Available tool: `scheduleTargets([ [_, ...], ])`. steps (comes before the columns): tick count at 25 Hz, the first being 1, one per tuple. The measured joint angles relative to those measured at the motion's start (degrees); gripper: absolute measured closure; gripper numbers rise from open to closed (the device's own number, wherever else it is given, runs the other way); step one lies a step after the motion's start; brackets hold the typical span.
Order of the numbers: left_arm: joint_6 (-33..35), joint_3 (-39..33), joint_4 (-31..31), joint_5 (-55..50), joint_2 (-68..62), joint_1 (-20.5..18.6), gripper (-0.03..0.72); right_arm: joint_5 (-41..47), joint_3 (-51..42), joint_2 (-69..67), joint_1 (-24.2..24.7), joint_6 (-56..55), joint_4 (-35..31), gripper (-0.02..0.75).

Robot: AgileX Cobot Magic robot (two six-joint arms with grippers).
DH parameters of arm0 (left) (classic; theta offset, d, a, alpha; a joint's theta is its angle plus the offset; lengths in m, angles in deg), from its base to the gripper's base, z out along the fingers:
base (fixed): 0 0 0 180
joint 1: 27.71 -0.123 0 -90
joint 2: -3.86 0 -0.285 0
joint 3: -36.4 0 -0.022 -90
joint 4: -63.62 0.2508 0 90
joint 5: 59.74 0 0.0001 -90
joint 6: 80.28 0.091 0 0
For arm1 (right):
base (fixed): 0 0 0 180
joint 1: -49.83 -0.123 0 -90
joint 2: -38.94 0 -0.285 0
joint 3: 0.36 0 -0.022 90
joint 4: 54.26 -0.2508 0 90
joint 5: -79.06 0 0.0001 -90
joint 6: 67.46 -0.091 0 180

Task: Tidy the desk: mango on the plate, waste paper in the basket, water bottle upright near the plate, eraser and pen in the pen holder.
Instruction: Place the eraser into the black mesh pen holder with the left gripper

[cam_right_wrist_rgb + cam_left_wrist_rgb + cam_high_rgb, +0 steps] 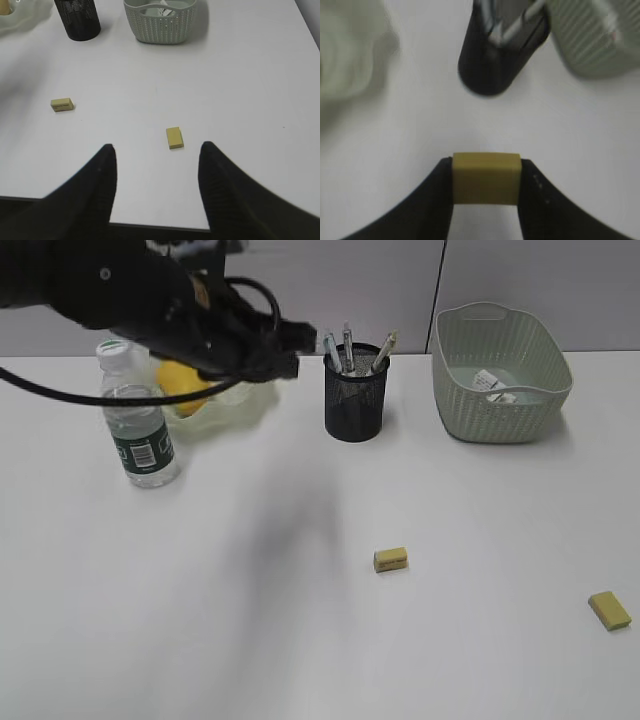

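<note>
White desk (250, 640), grey wall behind. Your left gripper (486, 186) pinches a yellow eraser (486, 185) near the pen holder (355, 392); your right gripper (157, 172) hangs wide open, holding nothing.

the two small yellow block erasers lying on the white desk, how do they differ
The centre yellow eraser lies near the desk's middle, closer to the black mesh pen holder; the right yellow eraser sits near the desk's right edge. The centre one shows a printed side; the right one looks plain and lies angled. Both rest loose, ungripped.
</note>
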Motion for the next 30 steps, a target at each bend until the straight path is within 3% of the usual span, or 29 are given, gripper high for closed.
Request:
scheduleTargets([
  [7, 0.2, 3.9, 6.0, 21.9, -4.3, 0.0, 0.39, 0.0, 0.0, 0.0, 0.0, 0.0, 0.0, 0.316],
  [12, 0.2, 9.8, 10.3, 26.1, -11.2, -0.2, 0.39, -0.1, 0.0, 0.0, 0.0, 0.0, 0.0, 0.316],
  [21, 0.3, 18.2, 12.4, 30.9, -22.0, -0.3, 0.39, -0.1, 0.0, 0.0, 0.0, 0.0, 0.0, 0.316],
  [30, 0.3, 21.2, 15.1, 30.9, -26.7, -1.8, 0.39, -0.1, 0.0, 0.0, 0.0, 0.0, 0.0, 0.316],
])
